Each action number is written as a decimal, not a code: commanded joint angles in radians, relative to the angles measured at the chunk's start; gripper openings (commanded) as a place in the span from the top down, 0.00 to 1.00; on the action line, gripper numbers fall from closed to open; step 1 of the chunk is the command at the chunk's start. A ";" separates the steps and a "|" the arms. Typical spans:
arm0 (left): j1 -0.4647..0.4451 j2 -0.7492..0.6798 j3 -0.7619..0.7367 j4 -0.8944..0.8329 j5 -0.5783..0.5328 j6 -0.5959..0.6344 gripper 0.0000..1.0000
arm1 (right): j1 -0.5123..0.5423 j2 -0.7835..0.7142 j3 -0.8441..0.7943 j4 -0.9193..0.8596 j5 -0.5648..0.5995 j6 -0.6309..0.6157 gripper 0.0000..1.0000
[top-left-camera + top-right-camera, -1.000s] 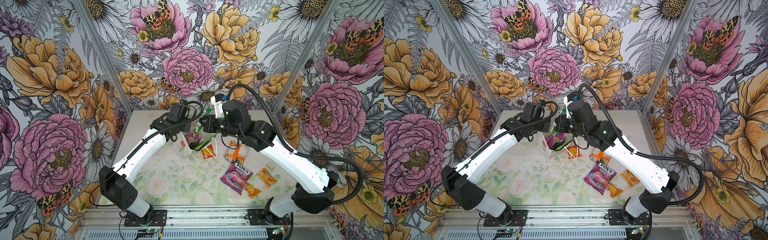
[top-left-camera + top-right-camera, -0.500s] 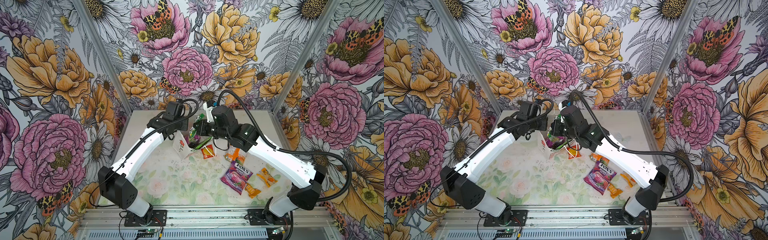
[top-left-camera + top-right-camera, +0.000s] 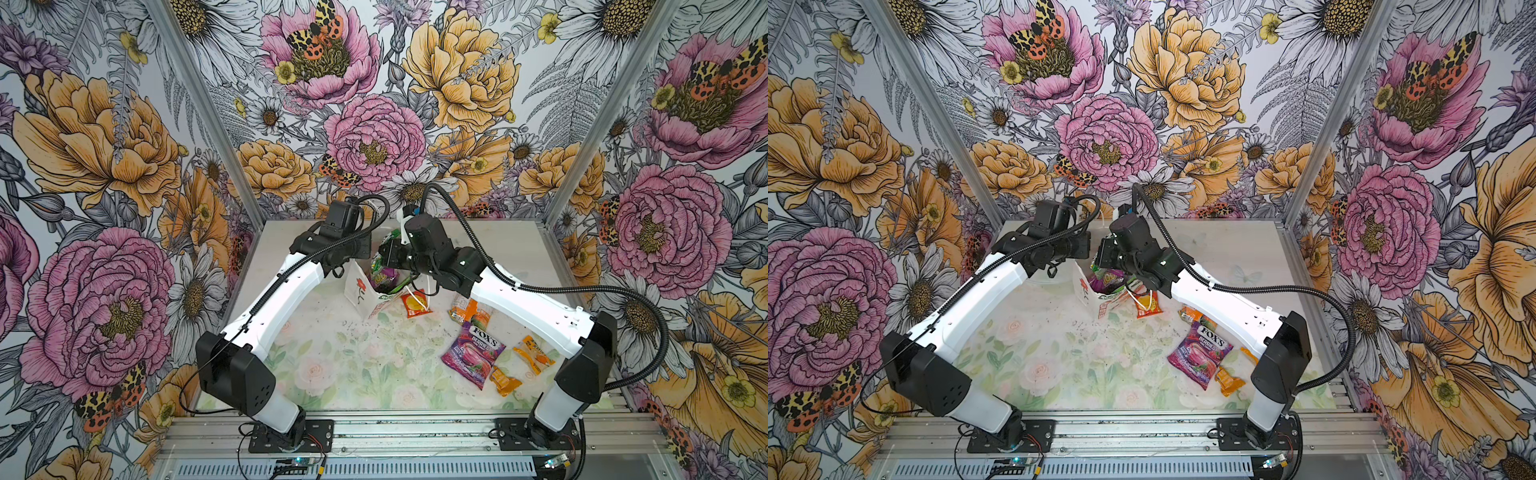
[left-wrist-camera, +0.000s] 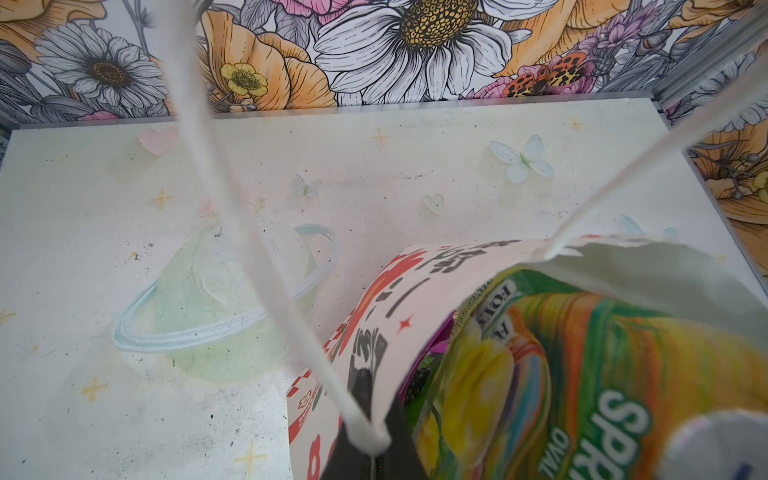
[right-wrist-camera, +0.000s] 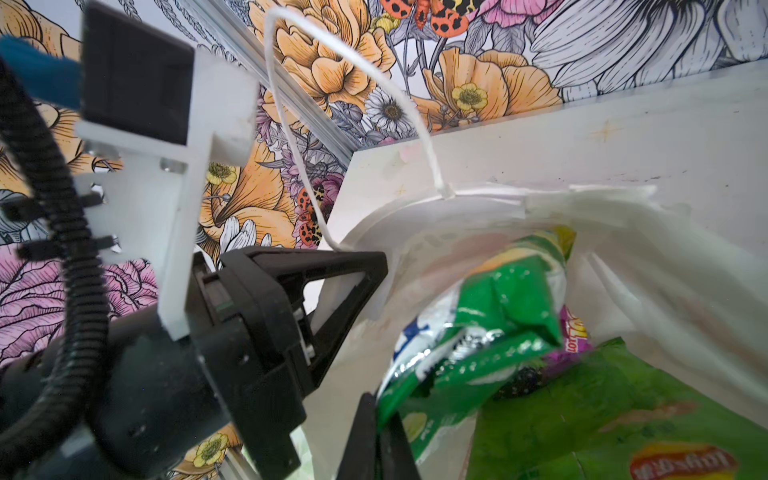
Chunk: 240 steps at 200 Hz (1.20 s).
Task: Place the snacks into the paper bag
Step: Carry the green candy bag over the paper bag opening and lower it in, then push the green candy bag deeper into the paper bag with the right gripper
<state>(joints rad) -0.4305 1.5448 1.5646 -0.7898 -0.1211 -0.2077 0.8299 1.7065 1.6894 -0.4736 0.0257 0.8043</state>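
As its film is judged slippery, green packet [image 5: 511, 291] is pinched edgewise by right gripper [image 5: 376, 413]; flimsy paper bag [image 5: 582, 199] rim clamped by left gripper [image 5: 374, 274]

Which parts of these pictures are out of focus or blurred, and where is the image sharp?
Left wrist view: the white cord handle and the green-yellow crinkly plastic packet are soft; the pale printed table behind is sharp. Right wrist view: the bright green plastic packet is smeared, the floral wallpaper crisp. Both top views: sharp throughout, evenly lit.

White arm links [image 3: 286, 299] w/ blk joints [image 3: 235, 374], corrugated blk cables [image 3: 582, 286].
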 commanded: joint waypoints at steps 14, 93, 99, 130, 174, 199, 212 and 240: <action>0.024 -0.008 0.024 0.054 0.005 -0.038 1.00 | -0.002 0.048 0.054 0.094 0.061 0.007 1.00; 0.038 -0.006 0.023 0.054 0.014 -0.047 1.00 | 0.001 0.138 0.076 0.084 0.071 0.036 1.00; 0.038 -0.005 0.024 0.054 0.015 -0.048 1.00 | 0.000 0.142 0.080 0.077 0.072 0.037 1.00; 0.038 -0.005 0.025 0.054 0.023 -0.046 1.00 | -0.002 0.173 0.100 0.058 0.071 0.036 1.00; 0.038 -0.005 0.026 0.054 0.022 -0.044 1.00 | -0.002 0.237 0.189 0.053 -0.007 0.014 1.00; 0.038 -0.005 0.024 0.054 0.020 -0.045 1.00 | 0.001 0.244 0.210 0.055 -0.027 0.000 1.00; 0.038 -0.005 0.024 0.054 0.015 -0.043 1.00 | 0.000 0.232 0.208 0.055 -0.027 -0.008 1.00; 0.040 -0.007 0.024 0.055 0.011 -0.044 1.00 | -0.002 0.173 0.189 0.061 0.011 -0.038 1.00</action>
<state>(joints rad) -0.3958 1.5471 1.5646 -0.7986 -0.1139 -0.2367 0.8299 1.9457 1.8526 -0.4526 0.0216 0.8093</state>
